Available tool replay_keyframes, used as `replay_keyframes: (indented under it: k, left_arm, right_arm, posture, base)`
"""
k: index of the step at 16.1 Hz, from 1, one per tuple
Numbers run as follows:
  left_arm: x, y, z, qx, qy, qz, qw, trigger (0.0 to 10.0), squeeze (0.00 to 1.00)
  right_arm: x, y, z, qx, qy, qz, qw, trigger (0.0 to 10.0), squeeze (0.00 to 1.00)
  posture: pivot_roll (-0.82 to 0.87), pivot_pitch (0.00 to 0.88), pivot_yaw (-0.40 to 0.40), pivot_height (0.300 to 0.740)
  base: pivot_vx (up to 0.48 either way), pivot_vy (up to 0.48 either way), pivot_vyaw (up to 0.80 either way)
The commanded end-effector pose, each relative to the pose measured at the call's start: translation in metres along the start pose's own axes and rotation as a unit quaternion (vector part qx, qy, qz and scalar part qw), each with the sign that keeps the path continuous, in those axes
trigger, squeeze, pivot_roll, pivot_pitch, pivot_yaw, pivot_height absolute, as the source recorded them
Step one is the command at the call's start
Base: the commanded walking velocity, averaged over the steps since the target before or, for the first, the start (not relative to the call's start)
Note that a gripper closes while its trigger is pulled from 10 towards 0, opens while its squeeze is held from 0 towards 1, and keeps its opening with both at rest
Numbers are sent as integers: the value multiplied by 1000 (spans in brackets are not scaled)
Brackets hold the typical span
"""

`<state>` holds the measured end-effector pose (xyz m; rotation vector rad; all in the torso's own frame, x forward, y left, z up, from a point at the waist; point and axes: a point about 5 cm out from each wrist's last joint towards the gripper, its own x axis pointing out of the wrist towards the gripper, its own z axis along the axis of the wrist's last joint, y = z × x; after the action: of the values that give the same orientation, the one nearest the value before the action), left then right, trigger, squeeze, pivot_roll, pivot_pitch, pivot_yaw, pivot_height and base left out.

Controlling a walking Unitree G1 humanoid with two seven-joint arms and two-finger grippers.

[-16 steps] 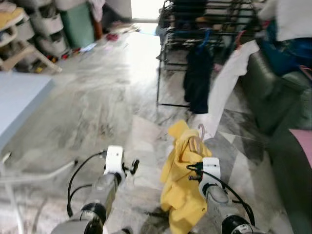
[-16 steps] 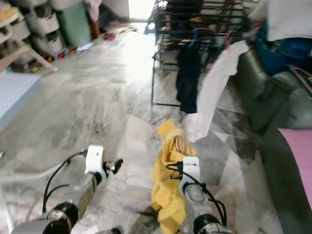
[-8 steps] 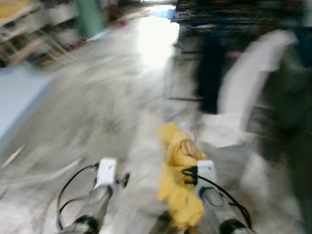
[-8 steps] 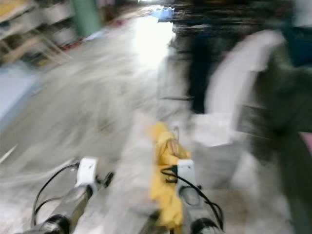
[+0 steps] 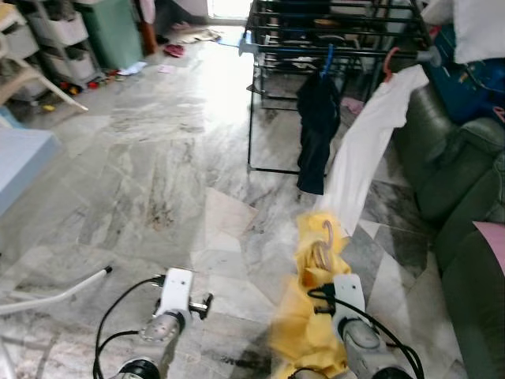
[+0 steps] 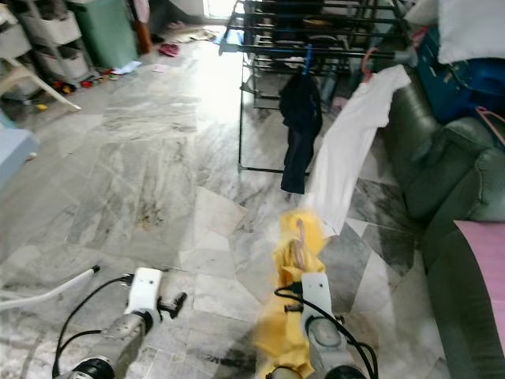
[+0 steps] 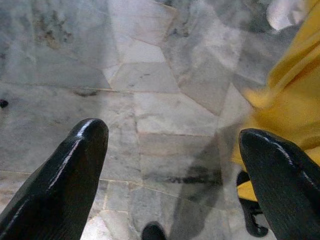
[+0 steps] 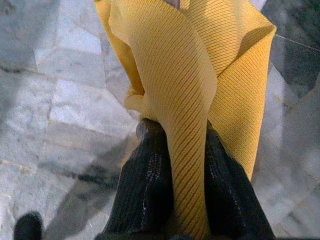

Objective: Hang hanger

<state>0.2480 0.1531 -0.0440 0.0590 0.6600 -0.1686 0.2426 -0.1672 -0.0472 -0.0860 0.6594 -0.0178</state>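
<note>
Ahead, across the marble floor [image 5: 158, 158], a black metal drying rack [image 5: 331, 35] with a dark garment [image 5: 317, 130] on a blue hanger and a long white cloth [image 5: 364, 154] trailing from the rack's right end down to the tiles. Just right of the rack, a dark green sofa [image 5: 454, 181] piled with blue and white laundry, a pink cushion [image 5: 492, 241] on its near end. Far left: stacked storage drawers [image 5: 59, 39], a green bin [image 5: 114, 31], scattered shoes near the bright doorway. At the left edge, a pale blue surface [image 5: 24, 162] and a white pipe [image 5: 55, 290] lying on the floor. Between the arms and the rack, bare tiles, with the hanging white cloth nearest on the right.

Right pincer [image 8: 175, 170] clamped on a yellow ribbed garment [image 5: 312, 316], black fingers [image 8: 145, 185] pressed to either side of a bunched fold. Garment draped over a wooden hanger [image 5: 319, 253], held low in front of the body, well short of the rack, its hook poking up from the yellow fabric. Cloth hanging loose below the grip.

Left pincer [image 7: 170, 165] spread wide and holding nothing, aimed at the floor, its fingertips [image 7: 82, 145] well apart, the yellow garment just beside one of them.
</note>
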Motion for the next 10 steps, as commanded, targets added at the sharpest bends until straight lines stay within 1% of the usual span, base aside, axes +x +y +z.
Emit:
replay_keyframes:
  k: [1,3,5,6,10]
  left_arm:
    - [-2,3,-5,4,12,5,1000,10000,0]
    - [-2,3,-5,4,13,6,1000,10000,0]
    - [-8,18,-21,9,50,47,998,10000,0]
    - [-9,21,-24,7,58,55,997,10000,0]
    - [-15,23,-38,6,83,58,995,10000,0]
  right_arm:
    - [0,-4,-2,-4,5,-3,1000,10000,0]
    - [-1,-5,-3,-4,8,-4,1000,10000,0]
    - [-5,-7,-19,-23,46,5,999,10000,0]
    - [-6,-6,-22,-30,54,12,998,10000,0]
    - [-8,1,-30,-53,70,36,995,10000,0]
  posture:
    - [-81,51,-9,740]
    - [-81,51,-9,740]
    - [-60,48,-25,740]
    - [-50,47,-32,740]
    - [-32,45,-47,740]
  base:
    - [0,0,0]
    - [0,0,0]
    - [0,0,0]
    - [0,0,0]
    - [0,0,0]
